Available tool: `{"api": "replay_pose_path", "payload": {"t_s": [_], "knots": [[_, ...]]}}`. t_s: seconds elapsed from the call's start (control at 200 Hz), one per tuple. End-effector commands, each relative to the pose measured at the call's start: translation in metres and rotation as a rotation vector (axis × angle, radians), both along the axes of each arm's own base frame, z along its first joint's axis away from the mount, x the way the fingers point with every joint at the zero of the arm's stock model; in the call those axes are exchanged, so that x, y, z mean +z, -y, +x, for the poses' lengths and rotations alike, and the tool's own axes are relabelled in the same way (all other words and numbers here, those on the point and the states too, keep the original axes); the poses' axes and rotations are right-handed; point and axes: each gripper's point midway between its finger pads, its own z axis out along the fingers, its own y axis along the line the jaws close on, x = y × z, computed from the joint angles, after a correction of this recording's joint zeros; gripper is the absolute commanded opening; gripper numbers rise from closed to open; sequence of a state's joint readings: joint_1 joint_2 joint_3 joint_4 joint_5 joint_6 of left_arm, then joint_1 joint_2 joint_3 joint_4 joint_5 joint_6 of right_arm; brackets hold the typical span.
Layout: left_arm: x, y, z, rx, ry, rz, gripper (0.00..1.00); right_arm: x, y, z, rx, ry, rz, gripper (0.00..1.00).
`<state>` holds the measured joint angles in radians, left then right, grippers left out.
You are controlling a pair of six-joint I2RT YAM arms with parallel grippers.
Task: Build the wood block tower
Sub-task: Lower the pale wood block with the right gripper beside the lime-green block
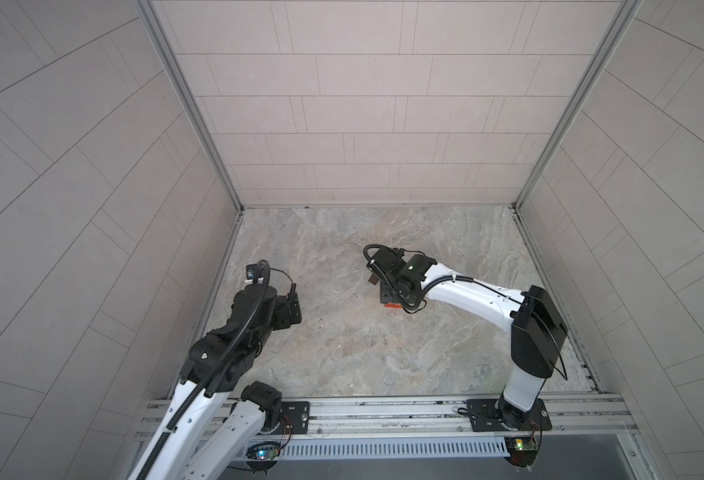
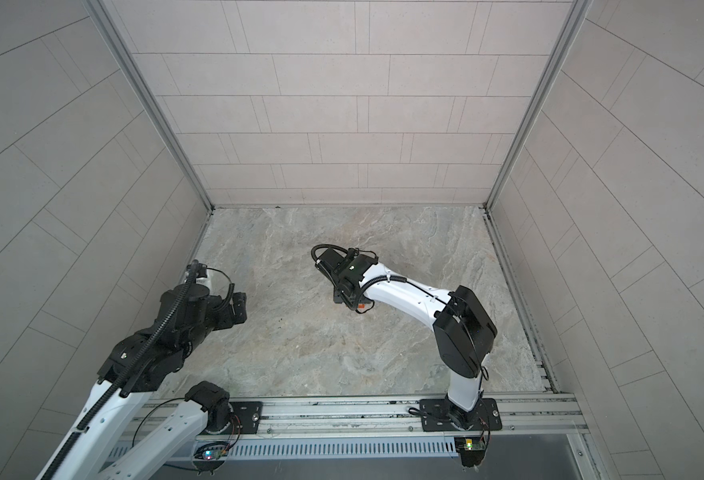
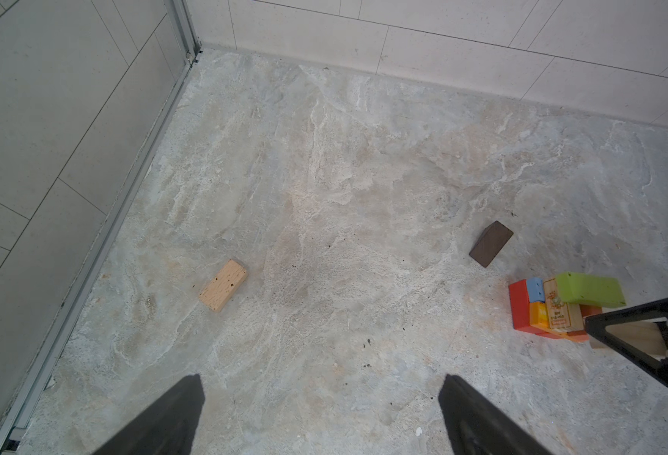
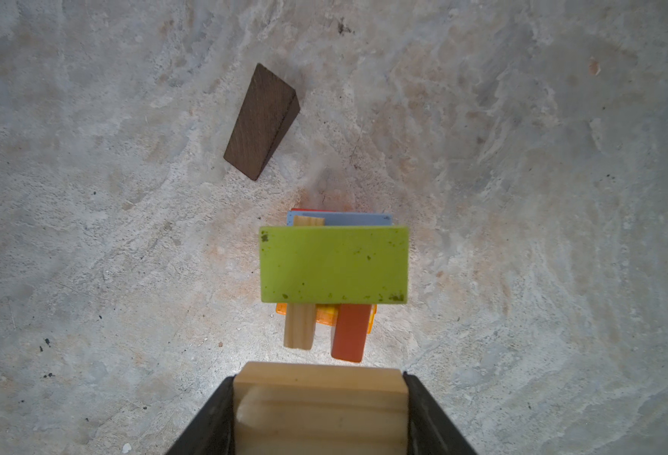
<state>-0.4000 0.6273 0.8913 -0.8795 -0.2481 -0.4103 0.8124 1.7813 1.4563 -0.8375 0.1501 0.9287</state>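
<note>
Pinched between the jaws of the right gripper [image 4: 320, 409]: a tan block [image 4: 320, 398], held just above and beside the tower [image 4: 334, 275] near the middle of the marble table [image 1: 342, 353]. Topped by a green block [image 4: 334, 264], flat and crosswise, over a tan stick [image 4: 300, 327] and a red block [image 4: 350, 333] running the other way. Below those, glimpses of light blue [image 4: 360, 219], orange and yellow. Seen from the left wrist camera as a low stack [image 3: 561, 307], red at the side, green on top, the right gripper [image 3: 647, 346] close against it with pale wood between its fingers. In both top views, mostly hidden under the right wrist, only an orange-red corner [image 1: 393, 306] showing in a top view.

Loose on the marble: a dark brown block [image 4: 261, 122], lying with its sloping face up, near the tower but apart from it; visible also in the left wrist view [image 3: 490, 244] and as a small dark shape [image 1: 371, 281] by the right gripper in a top view. Well apart, toward the left wall, a second tan block [image 3: 223, 290] lying flat.

Spread wide and empty, the left gripper [image 3: 320, 417], hanging over bare marble near the left wall, its two dark fingers [image 3: 166, 421] framing nothing. Left arm [image 1: 254, 316] folded back at the table's left edge.
</note>
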Motion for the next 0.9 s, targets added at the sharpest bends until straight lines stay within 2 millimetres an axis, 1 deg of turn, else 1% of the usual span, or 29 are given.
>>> {"api": "replay_pose_path", "payload": {"t_s": [0.0, 0.535, 0.891], "knots": [[-0.002, -0.001, 0.000, 0.001, 0.001, 0.012, 1.00, -0.007, 0.006, 0.002, -0.040, -0.010, -0.004, 0.55], [-0.003, -0.001, 0.001, 0.001, -0.007, 0.015, 1.00, -0.017, 0.007, 0.008, -0.047, -0.022, -0.001, 0.55], [-0.004, -0.001, 0.001, 0.000, -0.009, 0.016, 1.00, -0.018, 0.008, 0.011, -0.051, -0.023, 0.002, 0.56]]}}
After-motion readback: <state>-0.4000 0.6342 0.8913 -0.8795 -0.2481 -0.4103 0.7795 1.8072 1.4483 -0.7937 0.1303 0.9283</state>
